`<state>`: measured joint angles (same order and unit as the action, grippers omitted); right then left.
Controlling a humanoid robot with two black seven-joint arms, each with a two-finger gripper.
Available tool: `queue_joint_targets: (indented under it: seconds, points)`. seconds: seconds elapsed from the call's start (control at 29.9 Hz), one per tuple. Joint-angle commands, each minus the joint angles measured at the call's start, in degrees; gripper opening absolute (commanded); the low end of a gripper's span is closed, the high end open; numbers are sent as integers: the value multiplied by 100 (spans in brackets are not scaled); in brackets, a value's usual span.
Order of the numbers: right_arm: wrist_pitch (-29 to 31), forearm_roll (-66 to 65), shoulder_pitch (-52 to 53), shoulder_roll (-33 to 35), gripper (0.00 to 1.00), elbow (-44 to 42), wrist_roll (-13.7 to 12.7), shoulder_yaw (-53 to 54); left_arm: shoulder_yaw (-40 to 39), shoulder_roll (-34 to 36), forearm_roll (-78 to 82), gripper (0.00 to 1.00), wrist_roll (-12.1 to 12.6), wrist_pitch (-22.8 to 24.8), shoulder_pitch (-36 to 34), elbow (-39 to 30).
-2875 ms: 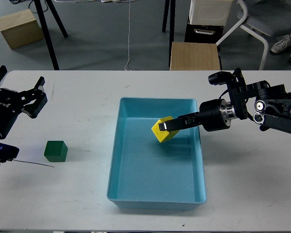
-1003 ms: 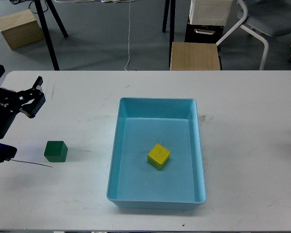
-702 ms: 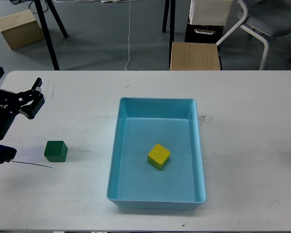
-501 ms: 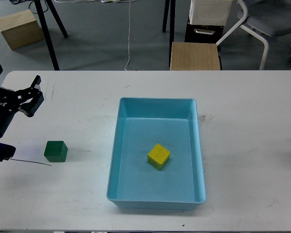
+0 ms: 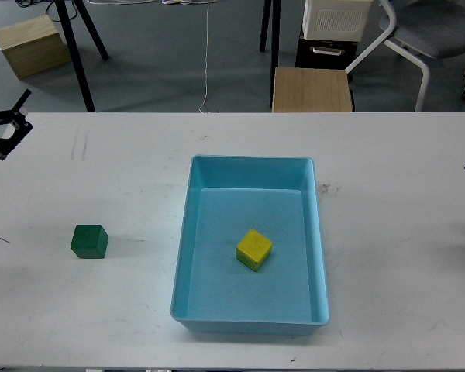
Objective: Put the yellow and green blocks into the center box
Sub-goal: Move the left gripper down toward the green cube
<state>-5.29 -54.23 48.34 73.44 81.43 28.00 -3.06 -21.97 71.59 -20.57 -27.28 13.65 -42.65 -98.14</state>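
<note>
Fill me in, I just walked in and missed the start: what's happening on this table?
A two-armed robot is sorting blocks into the light-blue tray. The yellow block already lies inside it. The green block still sits on the white table, left of the tray. Nothing is being held: only the tip of the left gripper shows at the table's far left edge, well away from the green block, and the right gripper is barely in view.

Beyond the white surface (image 5: pixel 403 256) lay a grey floor (image 5: pixel 155 70) with two tan wooden boxes (image 5: pixel 29 45) (image 5: pixel 311 89), black stand legs (image 5: pixel 76 46) and a grey chair (image 5: pixel 430 35).
</note>
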Motion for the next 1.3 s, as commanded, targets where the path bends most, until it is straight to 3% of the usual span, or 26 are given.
queue_joint_targets:
  seconds: [0.0,0.17,0.23,0.5,1.0,1.27]
  points:
    - [-24,0,0,39,99,48,0,7,9,338,947,100,73,-134,-550,-47]
    - [-104,0,-9,39,99,48,0,-2,9,654,2378,100,898,-283,-1052,-284]
    - [-130,0,-17,39,99,48,0,-2,0,681,2994,99,1022,-327,-1113,-294]
    - [-147,0,-17,-5,99,39,0,-11,105,813,5341,94,1216,-433,-1140,-294]
    - [-147,0,-17,-101,99,39,0,-11,2345,883,8663,94,1225,-767,-1079,-285]
    - [-147,0,-17,-66,99,65,0,-11,2540,919,9800,97,1269,-749,-1079,13]
